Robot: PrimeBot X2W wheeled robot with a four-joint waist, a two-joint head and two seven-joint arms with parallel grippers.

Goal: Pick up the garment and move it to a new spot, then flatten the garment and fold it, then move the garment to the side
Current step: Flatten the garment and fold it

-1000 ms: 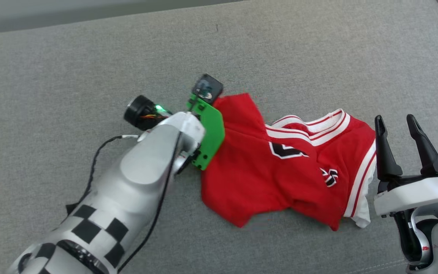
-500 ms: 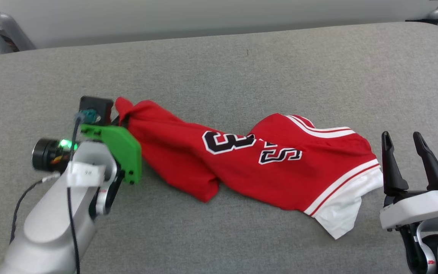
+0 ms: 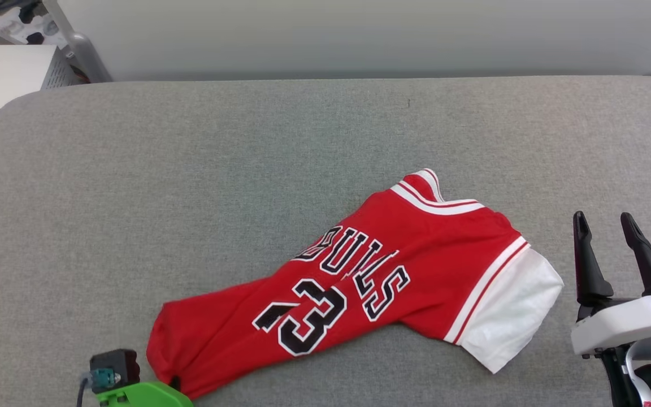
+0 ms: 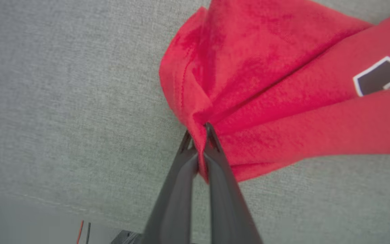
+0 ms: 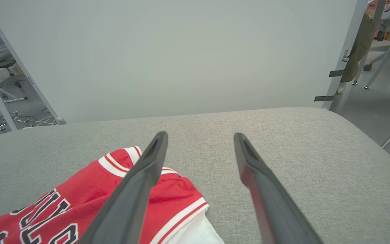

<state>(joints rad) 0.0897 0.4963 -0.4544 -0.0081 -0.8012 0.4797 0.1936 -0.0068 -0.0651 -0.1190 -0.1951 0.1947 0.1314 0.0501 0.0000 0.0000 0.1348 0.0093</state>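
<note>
My left gripper [image 4: 197, 130], clamped on the garment's [image 3: 359, 271] red corner, has dragged it nearer and flatter than before; my right gripper [image 3: 602, 217] waits open, empty.

Bright, even, diffuse light fills every view, leaving only a thin soft shadow along the lower edge of the shirt [image 3: 359, 271] on the grey surface [image 3: 190, 198]. The left wrist view is soft and hazy, the left gripper [image 4: 199, 130] blurring toward the bottom edge; in the right wrist view the right gripper [image 5: 200, 135] blurs likewise, and wide-angle distortion tilts the metal posts [image 5: 344, 51] at both sides
</note>
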